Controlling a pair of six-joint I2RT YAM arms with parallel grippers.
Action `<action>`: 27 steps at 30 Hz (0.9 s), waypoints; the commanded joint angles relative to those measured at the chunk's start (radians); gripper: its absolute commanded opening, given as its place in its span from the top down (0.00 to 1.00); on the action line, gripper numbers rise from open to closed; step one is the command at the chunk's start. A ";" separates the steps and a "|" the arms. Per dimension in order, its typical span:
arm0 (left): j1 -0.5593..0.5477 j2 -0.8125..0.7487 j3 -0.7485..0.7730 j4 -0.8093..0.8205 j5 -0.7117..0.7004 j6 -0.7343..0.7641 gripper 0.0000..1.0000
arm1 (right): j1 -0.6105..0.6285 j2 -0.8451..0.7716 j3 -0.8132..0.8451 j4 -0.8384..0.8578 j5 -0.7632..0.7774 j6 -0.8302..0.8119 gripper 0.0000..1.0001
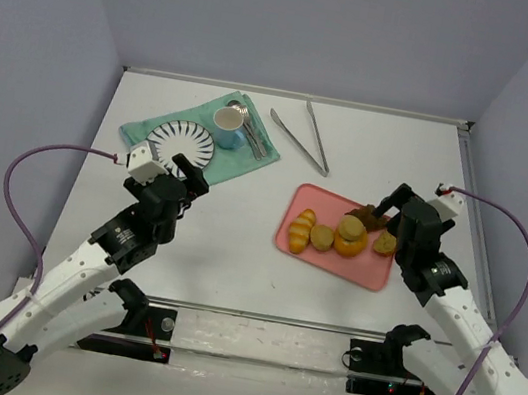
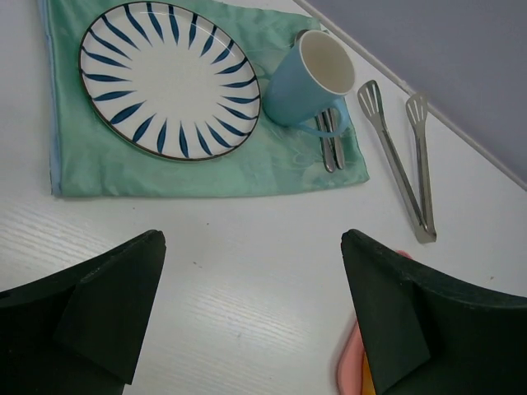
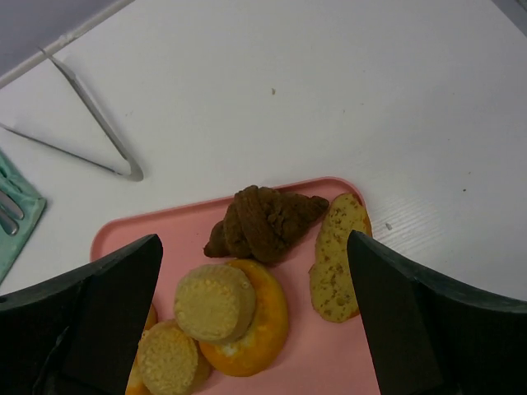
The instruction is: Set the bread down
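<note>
Shows the right gripper (image 3: pixel 254 239) poised over the pink tray (image 3: pixel 165 234) at the right of the tabletop (image 1: pixel 234 253), jaws spread wide and holding nothing. Finds the bread clustered on that tray: a dark croissant (image 3: pixel 263 220) at the far edge, a speckled slice (image 3: pixel 336 255) just beside it, and pale round pieces (image 3: pixel 216 300) on and beside an orange bun (image 3: pixel 263 329) nearer the arm. Puts the croissant almost directly between the spread fingers. Leaves the left gripper (image 2: pixel 251 237) over bare tabletop, jaws likewise wide apart and empty, facing a striped plate (image 2: pixel 169 78) on a green cloth (image 2: pixel 206 169), with a blue mug (image 2: pixel 309 78) and steel tongs (image 2: pixel 424 230) beyond. Suggests light goods: soft and flaky if real bread, stiffer and slicker if replicas. Calls for a gentle pinch across the croissant's thick middle rather than its tapered tips. Points to the plate as the likely destination, though cannot confirm that from the task wording.
</note>
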 commanded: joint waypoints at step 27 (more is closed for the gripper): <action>0.010 -0.070 -0.063 0.136 0.033 0.120 0.01 | 0.001 1.205 1.007 -0.139 -0.737 -0.816 0.00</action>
